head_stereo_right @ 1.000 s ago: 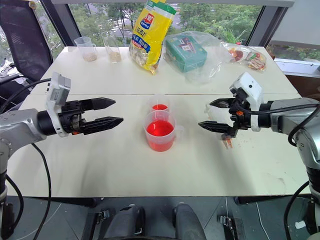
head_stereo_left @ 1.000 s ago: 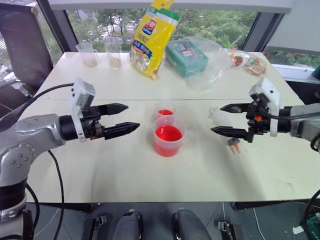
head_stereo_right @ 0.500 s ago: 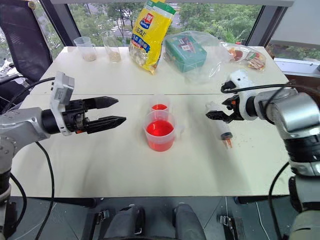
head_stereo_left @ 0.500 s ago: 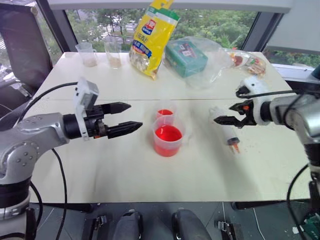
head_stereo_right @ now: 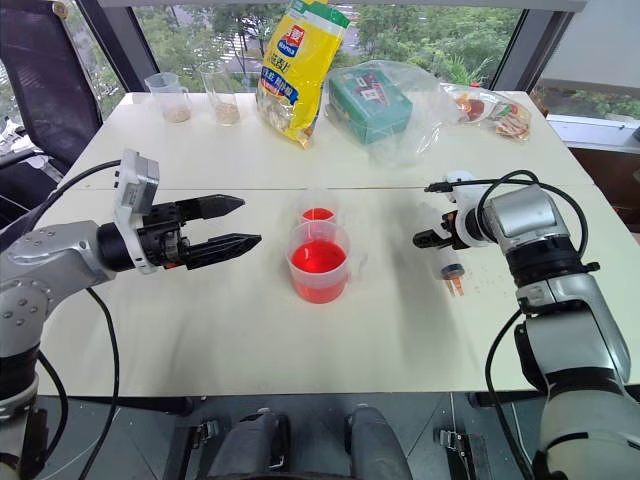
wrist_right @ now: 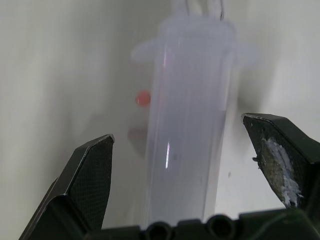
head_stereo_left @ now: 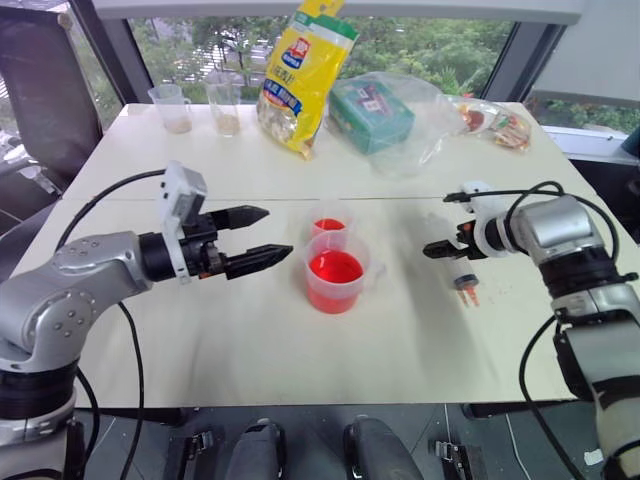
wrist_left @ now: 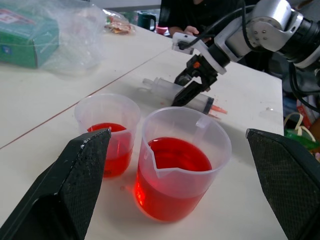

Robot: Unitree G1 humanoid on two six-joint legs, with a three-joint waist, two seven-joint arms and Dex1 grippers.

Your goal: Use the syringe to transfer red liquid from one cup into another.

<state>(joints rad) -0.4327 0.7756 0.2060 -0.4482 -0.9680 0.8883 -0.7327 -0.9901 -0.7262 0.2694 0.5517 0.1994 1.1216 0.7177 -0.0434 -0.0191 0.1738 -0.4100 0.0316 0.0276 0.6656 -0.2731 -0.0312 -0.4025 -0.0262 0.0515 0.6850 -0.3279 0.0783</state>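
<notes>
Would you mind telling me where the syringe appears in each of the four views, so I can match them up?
Left eye view: the syringe lies on the table, right of centre, under the right gripper.
Right eye view: the same spot, right of the wide handled cup.
Left wrist view: upper middle, beyond that cup.
Right wrist view: centre, lengthwise between the open fingers.
Shared landmark: the right gripper, directly at the syringe.

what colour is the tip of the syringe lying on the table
Orange-red. The syringe has a clear barrel; its tip shows best in the left wrist view.
</notes>
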